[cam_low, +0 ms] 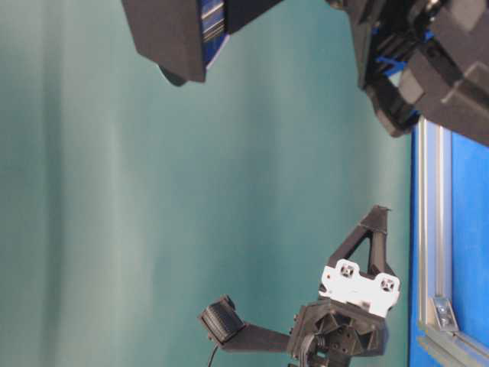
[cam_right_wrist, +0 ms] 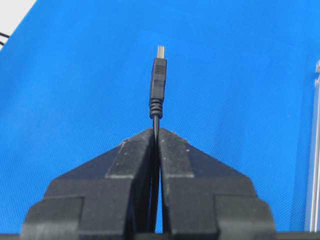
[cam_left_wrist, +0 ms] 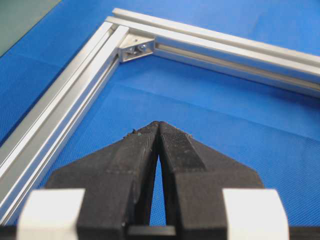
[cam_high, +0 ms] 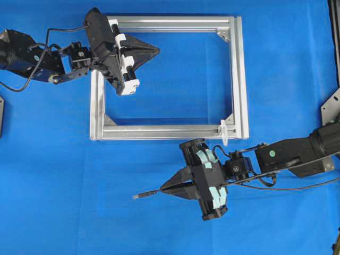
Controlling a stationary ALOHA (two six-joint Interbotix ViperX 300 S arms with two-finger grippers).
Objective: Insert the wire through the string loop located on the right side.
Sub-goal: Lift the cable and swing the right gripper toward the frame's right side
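**Between the right fingers, the wire; the loop off to the side on the frame**

Between the right gripper's (cam_right_wrist: pixel 156 132) 2 fingers (cam_right_wrist: pixel 127 165) the wire (cam_right_wrist: pixel 158 82) is pinched, the black pads pressed together on the thin cable with no gap showing. Just past the fingertips the cable thickens into a ribbed collar and a plug with a small metal end, which sticks straight out ahead of the grip above the blue counter (cam_right_wrist: pixel 75 100). In the overhead view that plug reaches out to the left of the right gripper (cam_high: pixel 166 189), clear of everything else.

Behind and to one side of these fingers, near but not touching, sits the string loop (cam_high: pixel 224 132), a small white tie on the lower rail of the silver frame (cam_high: pixel 241 74), close to its lower right corner. The wire's tip points away from it and has not entered it.

Further off, across the frame, the left gripper (cam_left_wrist: pixel 159 125) has its fingers (cam_left_wrist: pixel 182 150) closed tip to tip on nothing. In the overhead view it lies over the frame's upper left part, tips (cam_high: pixel 157 50) pointing into the frame's open middle. Ahead of those tips, in the wrist view, lie bare counter and then a corner bracket (cam_left_wrist: pixel 134 47) where 2 rails meet.
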